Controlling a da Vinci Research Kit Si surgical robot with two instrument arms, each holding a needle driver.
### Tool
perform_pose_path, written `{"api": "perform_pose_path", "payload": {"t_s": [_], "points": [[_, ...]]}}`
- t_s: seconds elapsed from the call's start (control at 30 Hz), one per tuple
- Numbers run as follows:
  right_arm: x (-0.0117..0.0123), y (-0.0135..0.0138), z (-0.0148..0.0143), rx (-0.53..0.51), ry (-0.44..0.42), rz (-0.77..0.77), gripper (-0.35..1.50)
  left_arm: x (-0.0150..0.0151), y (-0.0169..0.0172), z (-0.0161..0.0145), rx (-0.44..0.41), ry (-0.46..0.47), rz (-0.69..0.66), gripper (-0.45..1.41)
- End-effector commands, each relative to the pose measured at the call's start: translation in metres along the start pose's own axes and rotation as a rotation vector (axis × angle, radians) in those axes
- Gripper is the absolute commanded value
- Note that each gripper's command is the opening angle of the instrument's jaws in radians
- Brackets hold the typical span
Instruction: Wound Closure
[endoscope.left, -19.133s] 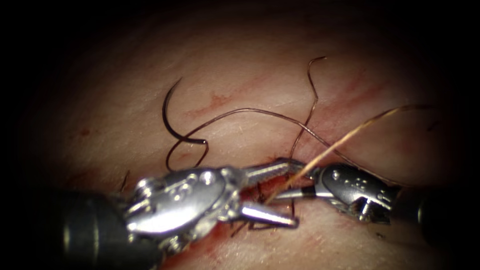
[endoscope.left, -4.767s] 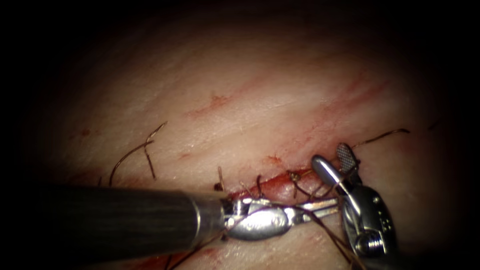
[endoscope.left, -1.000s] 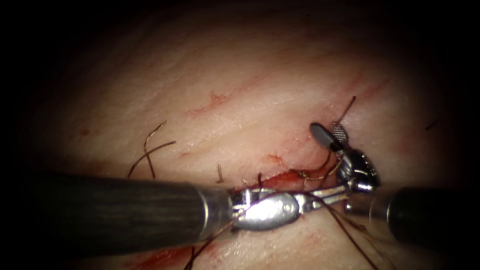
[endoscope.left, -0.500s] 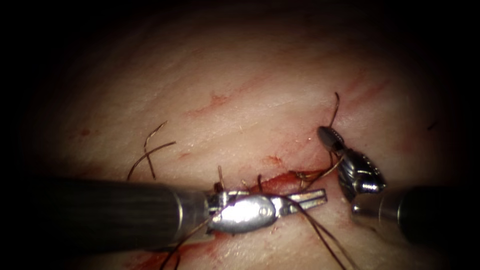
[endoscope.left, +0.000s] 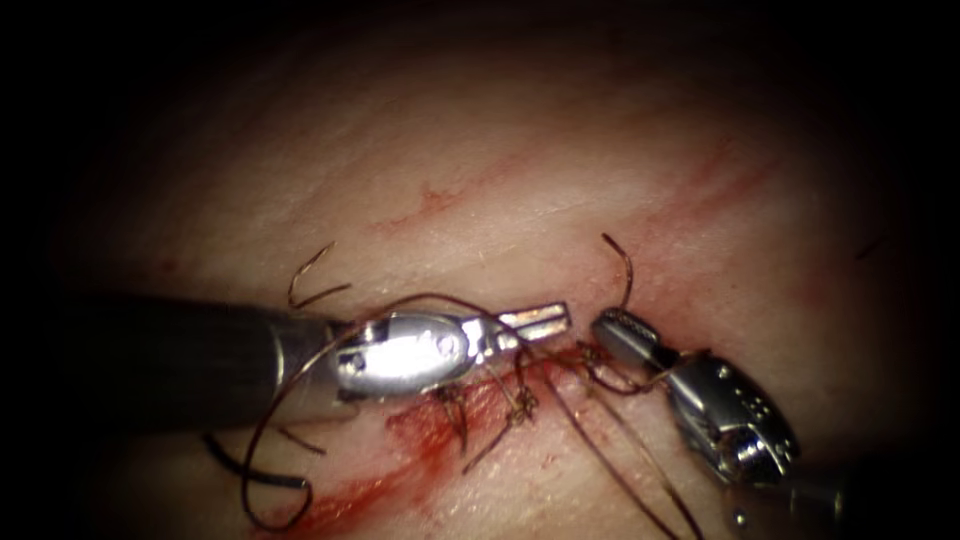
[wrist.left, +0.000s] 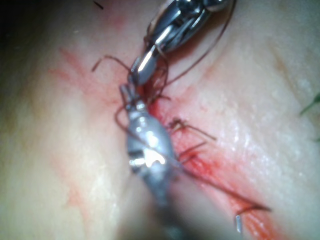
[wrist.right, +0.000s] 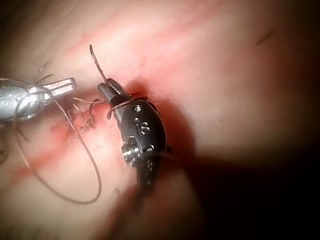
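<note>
My left tool (endoscope.left: 545, 319) reaches in from the left over the cut (endoscope.left: 500, 385), jaws empty; the thread (endoscope.left: 420, 298) arcs over its wrist and loops down to the left. My right tool (endoscope.left: 608, 327) comes from the lower right, jaws shut on the short thread end (endoscope.left: 625, 265) that curls upward. The two tips nearly meet above the knot (endoscope.left: 520, 400). Two strands (endoscope.left: 620, 455) run off to the lower right. A dark curve, apparently the needle (endoscope.left: 245, 472), lies free on the tissue at lower left. Both tips also show close together in the left wrist view (wrist.left: 131, 92) and the right wrist view (wrist.right: 107, 89).
Red fluid (endoscope.left: 400, 440) pools along the cut below the left tool. Cut ends of thread (endoscope.left: 310, 275) lie on the tissue above the left shaft. Earlier stitches (endoscope.left: 455, 405) cross the cut.
The right tool's jaws closed on the short thread end and moved left and down. The left tool drew back left and upward with the thread, uncovering the cut.
</note>
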Motion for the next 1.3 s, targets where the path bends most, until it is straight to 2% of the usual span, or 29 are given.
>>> {"api": "perform_pose_path", "payload": {"t_s": [0.03,0.3,0.57,0.83,1.03,1.17,1.3], "points": [[-0.0007,-0.0005,0.0006,0.006,0.013,0.002,-0.35,-0.0007,-0.0002,0.0005,0.002,-0.001,-0.003,-0.45],[-0.002,-0.0012,0.0004,0.04,-0.023,-0.015,-0.35,-0.0009,-0.0051,0.001,0.021,-0.012,-0.014,-0.45],[-0.004,-0.003,-0.0005,0.102,-0.143,-0.009,-0.35,0.0002,-0.0116,0.0019,0.02,-0.018,-0.127,-0.45],[-0.0045,-0.0022,-0.0009,0.182,-0.244,-0.059,-0.35,0.0006,-0.0156,0.002,0.022,-0.037,-0.143,-0.45],[-0.0053,-0.0026,-0.0016,0.221,-0.277,-0.086,-0.35,0.0006,-0.0198,0.0031,0.034,-0.057,-0.15,-0.45],[-0.0054,-0.0035,-0.0021,0.289,-0.349,-0.183,-0.35,0.0007,-0.0226,0.004,0.047,-0.063,-0.154,-0.45],[-0.0052,-0.0035,-0.0026,0.352,-0.457,-0.337,-0.35,0.0004,-0.0243,0.0051,0.044,-0.073,-0.152,-0.45]]}}
